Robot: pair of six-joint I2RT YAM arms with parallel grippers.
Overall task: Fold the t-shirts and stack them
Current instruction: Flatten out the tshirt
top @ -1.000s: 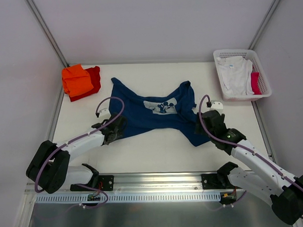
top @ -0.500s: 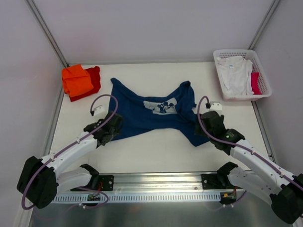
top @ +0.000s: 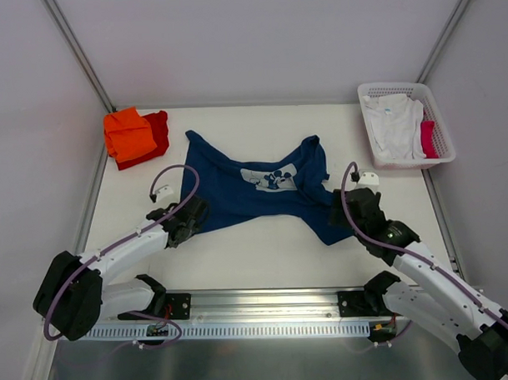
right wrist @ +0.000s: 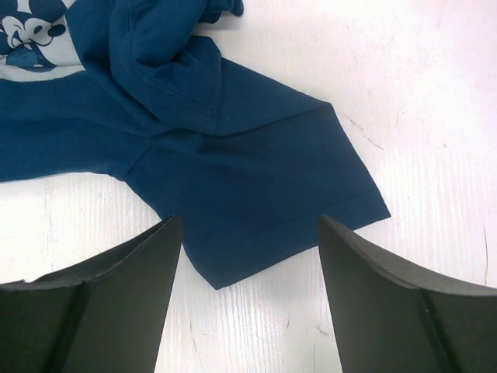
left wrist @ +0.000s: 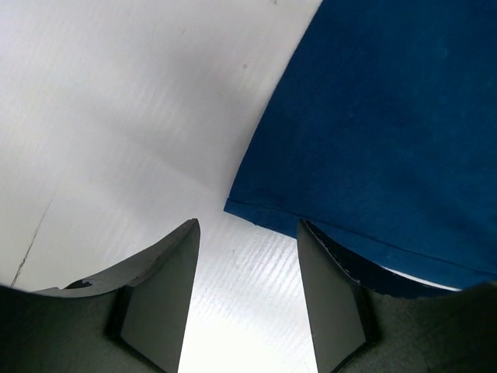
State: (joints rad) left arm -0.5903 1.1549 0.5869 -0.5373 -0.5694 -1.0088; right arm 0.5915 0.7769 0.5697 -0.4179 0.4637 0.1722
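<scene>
Two folded t-shirts lie well beyond the left hand [left wrist: 247, 233] and off to its left, at the far left corner of the tabletop [top: 265, 256]: an orange t-shirt [top: 128, 133] rests on top of a red t-shirt [top: 156, 142], whose edge shows along its right and near sides. The left hand is down low at the tabletop with its fingers [left wrist: 159, 287] spread apart and nothing pinched. Only bare white surface shows in the gap, and the bottom corner of the navy t-shirt [top: 237, 195] lies just ahead of that gap, its hem running off past the right finger; whether cloth and finger touch there cannot be told. From this hand the navy t-shirt spreads away ahead and to the right, mostly flat and open, its pale print [top: 270, 178] of a cartoon mouse facing up roughly midway between the two hands. The right hand [right wrist: 250, 225] sits at the shirt's opposite side, likewise spread wide and gripping nothing. A sleeve [right wrist: 264, 179] lies flat on the tabletop directly ahead of it, its near corner reaching in between the fingertips [right wrist: 151, 256], and rumpled folds of the same cloth are bunched further ahead to its left. Well beyond the right hand and to its right, at the far right corner, stands a white lattice basket [top: 392, 86] holding a white t-shirt [top: 394, 127] with a pink cloth [top: 428, 139] tucked along its right side
</scene>
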